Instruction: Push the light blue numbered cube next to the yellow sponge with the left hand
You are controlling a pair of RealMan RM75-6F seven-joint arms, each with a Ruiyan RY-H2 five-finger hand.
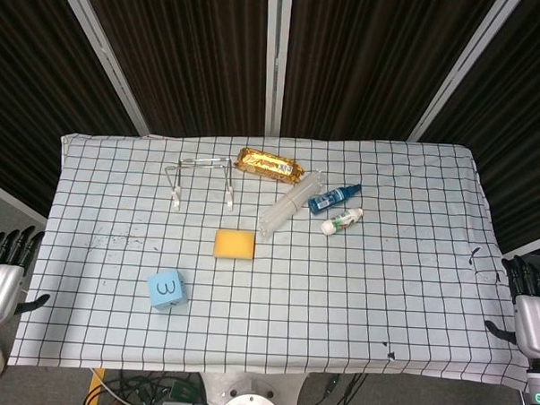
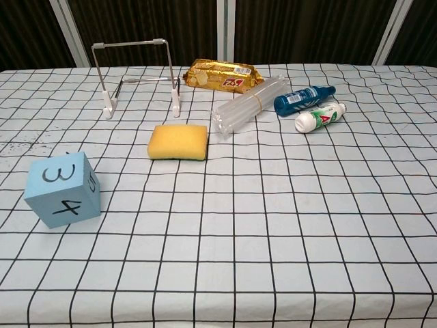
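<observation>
The light blue numbered cube (image 1: 167,289) (image 2: 63,189) sits on the checked cloth at the front left, showing a 3 on top and a 4 on its near face. The yellow sponge (image 1: 235,245) (image 2: 178,141) lies flat behind and to the right of it, with a gap between them. My left hand (image 1: 1,279) hangs beside the table's left edge, fingers spread, holding nothing, well left of the cube. My right hand (image 1: 532,308) is off the right edge, also empty with fingers apart. Neither hand appears in the chest view.
Behind the sponge stand a wire rack (image 1: 202,180) (image 2: 139,76), a gold snack pack (image 1: 270,165) (image 2: 224,75), a clear tube bundle (image 1: 289,206) (image 2: 248,105), a blue bottle (image 1: 334,198) (image 2: 304,99) and a white bottle (image 1: 342,222) (image 2: 320,117).
</observation>
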